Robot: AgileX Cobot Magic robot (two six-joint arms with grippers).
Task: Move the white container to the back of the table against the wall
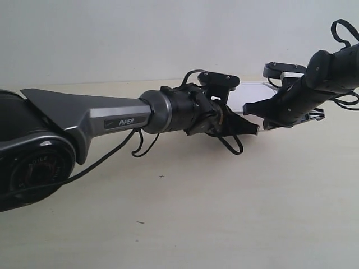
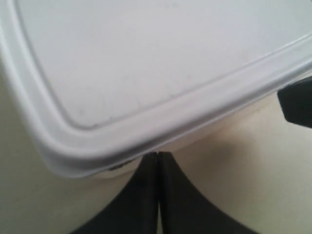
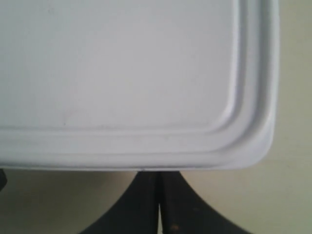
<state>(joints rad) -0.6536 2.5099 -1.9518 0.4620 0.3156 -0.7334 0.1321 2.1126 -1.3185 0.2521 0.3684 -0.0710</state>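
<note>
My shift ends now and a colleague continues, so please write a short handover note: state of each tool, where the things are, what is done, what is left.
Left tool: shut, holding nothing, tip at the rim of the shallow rectangular white plastic container.
Right tool: shut, holding nothing, tip also at that container's rim.
Container: flat on the pale cream table, far back, close to the plain grey-white wall; whether it touches the wall cannot be told.
Done: container lies near the back.
Left: probably a short push to the wall if a gap remains, then draw both tools away.
</note>
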